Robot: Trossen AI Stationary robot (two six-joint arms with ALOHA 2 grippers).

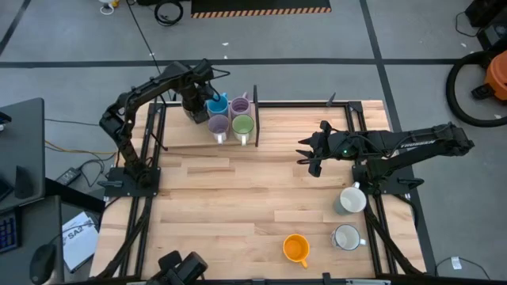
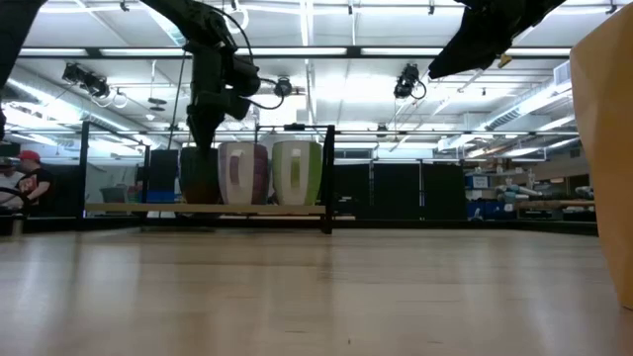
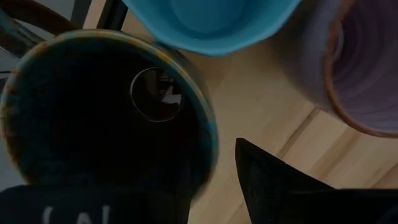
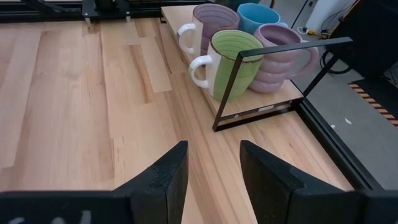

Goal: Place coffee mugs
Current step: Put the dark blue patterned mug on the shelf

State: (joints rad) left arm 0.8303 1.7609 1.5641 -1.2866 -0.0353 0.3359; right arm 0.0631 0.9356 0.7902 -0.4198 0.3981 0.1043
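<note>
Five mugs stand on a low wooden shelf [image 1: 178, 136] at the table's far left: blue mug [image 1: 216, 105], two lilac mugs [image 1: 240, 104] [image 1: 219, 124], green mug [image 1: 243, 125] and the dark brown mug [image 3: 93, 124]. My left gripper [image 3: 214, 180] points down over the dark brown mug [image 2: 198, 174], open, with one finger inside it and one outside; bare wood shows between the outer finger [image 3: 273, 180] and the mug's wall. The orange mug [image 1: 295, 248] and two white mugs [image 1: 350, 199] [image 1: 346, 237] stand at the table's near right. My right gripper [image 1: 310, 154] hovers open above the table's right middle.
A black metal frame [image 4: 273, 81] borders the shelf's right end, beside the green mug [image 4: 231, 62]. Bare wooden table [image 1: 238, 198] lies between the shelf and the near-right mugs. Black arm mounts stand at both table sides. People show in the room far behind.
</note>
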